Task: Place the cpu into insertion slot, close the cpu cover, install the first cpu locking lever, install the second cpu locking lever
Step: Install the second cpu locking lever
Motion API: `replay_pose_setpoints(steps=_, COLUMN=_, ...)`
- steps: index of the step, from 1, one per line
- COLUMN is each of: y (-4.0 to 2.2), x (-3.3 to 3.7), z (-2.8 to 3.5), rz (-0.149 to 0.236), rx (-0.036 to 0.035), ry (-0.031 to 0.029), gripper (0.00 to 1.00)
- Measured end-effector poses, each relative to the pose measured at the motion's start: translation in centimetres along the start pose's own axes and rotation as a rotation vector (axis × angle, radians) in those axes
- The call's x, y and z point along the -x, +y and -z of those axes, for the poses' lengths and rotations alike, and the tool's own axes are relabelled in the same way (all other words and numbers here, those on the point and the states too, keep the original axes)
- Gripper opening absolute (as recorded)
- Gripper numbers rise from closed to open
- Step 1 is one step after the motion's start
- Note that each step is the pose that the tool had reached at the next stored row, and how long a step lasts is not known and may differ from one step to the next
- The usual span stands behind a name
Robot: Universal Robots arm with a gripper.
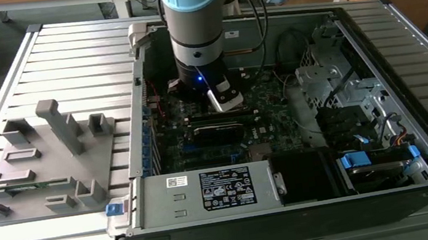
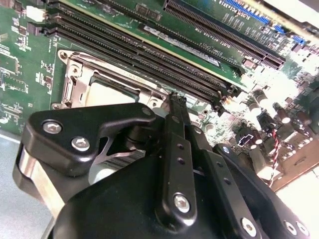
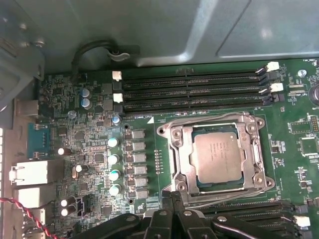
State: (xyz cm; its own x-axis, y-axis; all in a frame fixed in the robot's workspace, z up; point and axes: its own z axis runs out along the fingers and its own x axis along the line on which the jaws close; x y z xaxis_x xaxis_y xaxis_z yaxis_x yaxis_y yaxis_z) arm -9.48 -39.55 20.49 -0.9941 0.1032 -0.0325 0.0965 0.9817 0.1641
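In the exterior view my arm point(image 1: 195, 29) reaches down into the open computer case point(image 1: 291, 203) at the centre of the frame, which rests on the slatted worktop point(image 1: 65, 59) beside a grey fixture point(image 1: 45, 161) at the left. In the second wrist view my jaws point(image 2: 175, 107), pressed together with nothing between them, hang just over the edge of the insertion slot point(image 2: 75, 89) in the upper left. In the first wrist view the cpu point(image 3: 218, 157) sits in that slot right of centre, the cpu cover point(image 3: 182, 164) lies closed around it, and my fingertips show at the bottom edge.

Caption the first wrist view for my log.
Cpu seated in the slot, cover down, tool at its edge.
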Motion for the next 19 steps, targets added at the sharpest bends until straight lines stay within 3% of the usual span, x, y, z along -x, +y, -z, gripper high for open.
replay_pose_setpoints(steps=6, y=0.12, x=0.08, z=0.75, rz=0.0, rx=0.0001, ry=0.0001, gripper=0.1)
replay_pose_setpoints(steps=15, y=-0.58, x=0.21, z=0.96, rz=0.0, rx=0.0001, ry=0.0, gripper=0.1)
replay_pose_setpoints(steps=19, y=-0.64, x=0.19, z=0.73, rz=0.0, rx=0.0021, ry=-0.0001, gripper=0.1)
